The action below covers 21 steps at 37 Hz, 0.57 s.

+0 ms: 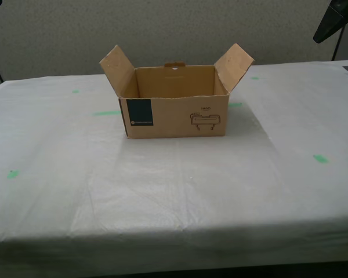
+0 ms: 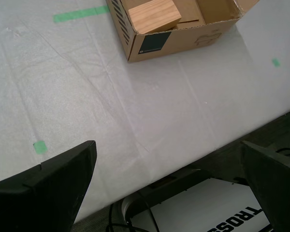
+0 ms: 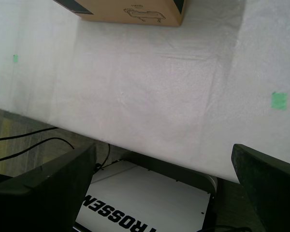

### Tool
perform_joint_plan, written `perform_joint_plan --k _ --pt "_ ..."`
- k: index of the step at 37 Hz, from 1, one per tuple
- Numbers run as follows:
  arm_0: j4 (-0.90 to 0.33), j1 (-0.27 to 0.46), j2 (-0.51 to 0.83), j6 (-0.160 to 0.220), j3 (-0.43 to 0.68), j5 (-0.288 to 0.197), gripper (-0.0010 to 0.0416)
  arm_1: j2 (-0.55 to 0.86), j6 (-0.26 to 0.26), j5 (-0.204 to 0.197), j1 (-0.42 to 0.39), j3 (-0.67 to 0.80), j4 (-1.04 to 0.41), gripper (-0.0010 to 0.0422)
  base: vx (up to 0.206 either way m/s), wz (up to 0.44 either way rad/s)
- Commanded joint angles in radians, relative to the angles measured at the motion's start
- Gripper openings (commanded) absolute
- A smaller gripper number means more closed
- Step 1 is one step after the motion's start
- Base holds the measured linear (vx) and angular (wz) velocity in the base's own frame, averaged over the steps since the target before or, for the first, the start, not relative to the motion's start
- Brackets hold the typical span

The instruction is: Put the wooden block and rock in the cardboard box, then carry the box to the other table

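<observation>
a robot test lab: cloth-draped worktop [image 1: 174, 191] dotted with green tape markers [image 1: 321, 158], plain grey wall [image 1: 174, 29], trailing floor cables [image 3: 34, 140].

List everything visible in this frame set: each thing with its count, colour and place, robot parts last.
cardboard box: one, brown with a dark navy label panel and a line-drawn logo on its front, flaps open, standing on the table towards its far side in the exterior view.
wooden block: one, light tan, lying inside the box; seen only in the second wrist view.
rock: none can be made out in any view.
table: one, covered in wrinkled white cloth.
green tape pieces: several, scattered on the cloth around the box.
mobile base: white panel with black lettering, below the table's near edge.
my first pincer: black, open, holding nothing.
my second pincer: black, open, holding nothing.
</observation>
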Motion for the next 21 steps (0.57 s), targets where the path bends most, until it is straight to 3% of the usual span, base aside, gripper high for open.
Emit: perform_joint_plan --k 1,21 --pt "0.002 0.000 0.000 0.001 0.001 0.001 0.0390 0.000 0.002 0.000 0.000 0.001 0.000 0.0398 0.000 0.000" --pt "0.002 0.000 0.000 0.001 0.001 0.001 0.0389 0.000 0.002 0.000 0.000 0.001 0.000 0.0398 0.000 0.000"
